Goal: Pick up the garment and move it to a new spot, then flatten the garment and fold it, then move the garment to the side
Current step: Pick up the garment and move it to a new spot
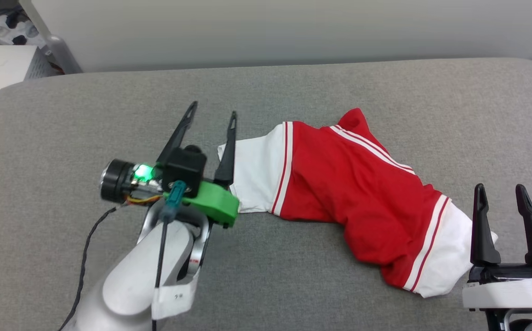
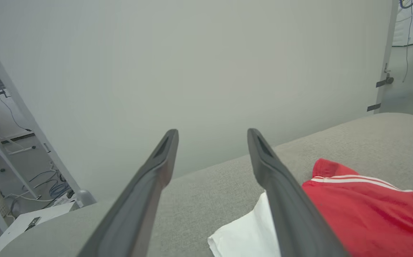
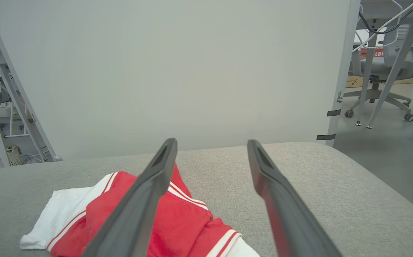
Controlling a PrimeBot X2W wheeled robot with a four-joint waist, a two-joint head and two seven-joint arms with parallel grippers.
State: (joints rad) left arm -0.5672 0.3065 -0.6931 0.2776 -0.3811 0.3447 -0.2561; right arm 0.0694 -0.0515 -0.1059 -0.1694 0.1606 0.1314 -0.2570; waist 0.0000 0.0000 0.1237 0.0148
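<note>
Left gripper (image 1: 214, 109) is seen spread wide and empty, with one white sleeve of the garment (image 1: 348, 184) lying just off its right finger. Right gripper (image 1: 499, 187), likewise wide and empty, is flanked on its left by the other sleeve. Between them the garment is stretched lengthwise, rumpled, on the grey cushion (image 1: 293, 82). Each end is judged within reach of its nearer arm.

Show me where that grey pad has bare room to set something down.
Bare: the far strip of the grey pad between wall and garment; the left end beyond the left pincer; the near edge before the garment. Crowded: the middle, where the garment spans from that pincer to the right pincer.
</note>
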